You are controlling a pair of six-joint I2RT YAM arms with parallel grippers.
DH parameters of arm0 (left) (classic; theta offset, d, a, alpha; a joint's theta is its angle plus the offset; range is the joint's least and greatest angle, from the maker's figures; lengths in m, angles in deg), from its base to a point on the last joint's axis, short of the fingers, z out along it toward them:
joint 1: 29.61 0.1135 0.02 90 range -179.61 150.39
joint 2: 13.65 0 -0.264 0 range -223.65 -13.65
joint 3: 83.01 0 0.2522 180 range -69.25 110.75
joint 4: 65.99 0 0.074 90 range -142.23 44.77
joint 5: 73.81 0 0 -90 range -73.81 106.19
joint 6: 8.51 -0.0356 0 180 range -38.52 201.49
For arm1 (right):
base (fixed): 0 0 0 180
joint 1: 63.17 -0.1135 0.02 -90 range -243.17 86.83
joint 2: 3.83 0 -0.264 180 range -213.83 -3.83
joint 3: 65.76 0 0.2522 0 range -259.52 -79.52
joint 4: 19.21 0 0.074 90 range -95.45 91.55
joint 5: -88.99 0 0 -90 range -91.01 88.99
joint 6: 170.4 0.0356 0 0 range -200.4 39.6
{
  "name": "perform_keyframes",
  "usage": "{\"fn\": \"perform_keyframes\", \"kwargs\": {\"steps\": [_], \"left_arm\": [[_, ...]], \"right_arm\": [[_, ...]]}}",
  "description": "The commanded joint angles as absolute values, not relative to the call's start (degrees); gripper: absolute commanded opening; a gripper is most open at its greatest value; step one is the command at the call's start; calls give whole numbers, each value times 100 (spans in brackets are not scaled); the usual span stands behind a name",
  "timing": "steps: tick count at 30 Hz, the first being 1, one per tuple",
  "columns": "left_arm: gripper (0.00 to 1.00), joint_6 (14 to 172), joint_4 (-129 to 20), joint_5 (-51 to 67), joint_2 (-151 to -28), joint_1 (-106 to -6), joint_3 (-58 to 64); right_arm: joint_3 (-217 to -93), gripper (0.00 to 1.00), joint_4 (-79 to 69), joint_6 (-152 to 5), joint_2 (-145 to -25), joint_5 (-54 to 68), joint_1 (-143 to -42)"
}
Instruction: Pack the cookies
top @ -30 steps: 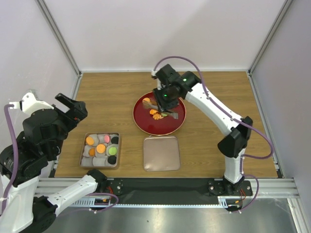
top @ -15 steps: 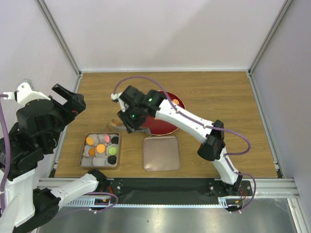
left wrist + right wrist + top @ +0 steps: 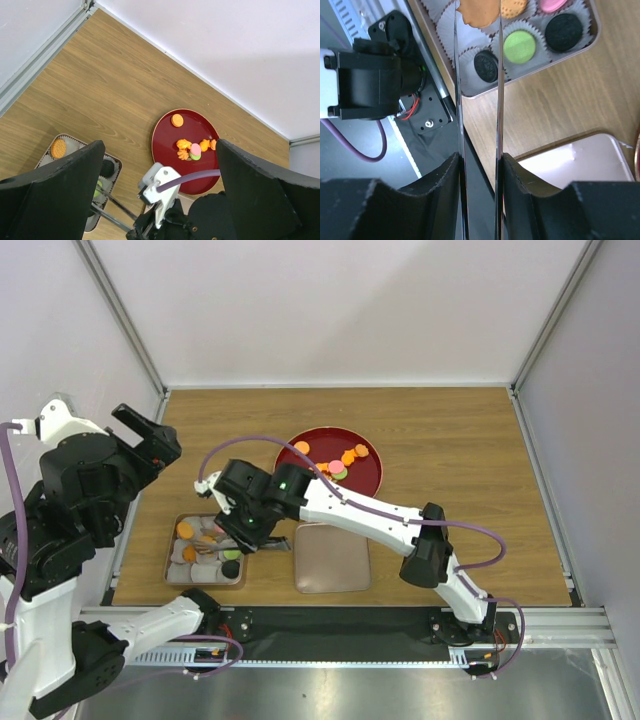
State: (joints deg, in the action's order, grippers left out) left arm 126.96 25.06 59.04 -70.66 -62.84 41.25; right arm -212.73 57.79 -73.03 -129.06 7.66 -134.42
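Observation:
My right gripper (image 3: 252, 528) is shut on thin metal tongs (image 3: 498, 100). The tongs pinch an orange cookie (image 3: 479, 12) just above the metal tray (image 3: 172, 562) of paper cups. In the right wrist view the tray (image 3: 530, 75) holds a green cookie (image 3: 519, 46), two dark ones (image 3: 564, 32), a pink one and an orange one. More cookies (image 3: 340, 465), orange, pink and green, lie on the red plate (image 3: 372, 478). My left gripper (image 3: 160, 145) is open and empty, held high above the table's left side.
A rounded-square pinkish-brown lid (image 3: 332, 558) lies flat right of the tray, below the plate. The right arm stretches across the lid and the plate's left edge. The table's black front rail (image 3: 395, 75) runs close to the tray.
My right arm has swung from the red plate leftward and toward the front, carrying the orange cookie in the tongs to the tray. The left arm has barely moved.

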Motion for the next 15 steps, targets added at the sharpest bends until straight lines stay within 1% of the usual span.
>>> {"fn": "perform_keyframes", "kwargs": {"steps": [1,8,15], "left_arm": [[100,12719,3179,5882,-7113,-6257,4167],[100,12868,3170,5882,-7192,-6257,4035],[100,12965,3153,5864,-7253,-6248,3930]], "right_arm": [[-21198,31,5660,-7416,-12855,769,-13577],[-20916,32,5599,-7487,-12749,857,-13700],[-20881,32,5537,-7522,-12907,1024,-13691]]}}
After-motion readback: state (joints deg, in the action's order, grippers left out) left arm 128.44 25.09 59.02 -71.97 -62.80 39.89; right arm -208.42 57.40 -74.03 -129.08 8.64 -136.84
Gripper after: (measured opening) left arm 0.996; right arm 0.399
